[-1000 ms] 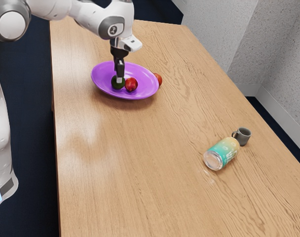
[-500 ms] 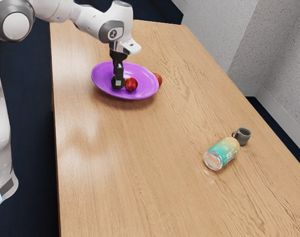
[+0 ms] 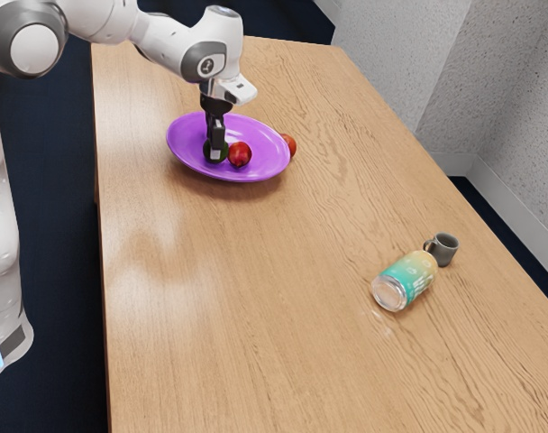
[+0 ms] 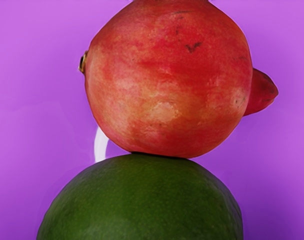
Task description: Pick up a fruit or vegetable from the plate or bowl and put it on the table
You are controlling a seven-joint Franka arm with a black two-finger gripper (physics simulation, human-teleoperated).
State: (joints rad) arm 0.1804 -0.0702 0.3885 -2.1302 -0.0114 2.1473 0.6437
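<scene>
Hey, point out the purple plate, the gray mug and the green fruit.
Purple plate (image 3: 187, 138): exterior view, bare inner surface.
Gray mug (image 3: 445, 254): exterior view, outer wall.
Green fruit (image 4: 144, 200): wrist view, skin facing camera.

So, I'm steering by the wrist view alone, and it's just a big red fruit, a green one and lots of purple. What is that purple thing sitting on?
Observer: The purple plate sits on a wooden table.
Operator: And is there anything on that table well away from the fruit?
Observer: Yes, a printed can lies on its side, toward the exterior view's right.
Operator: All by itself, poor thing?
Observer: No, a gray mug stands close beside it.
</scene>
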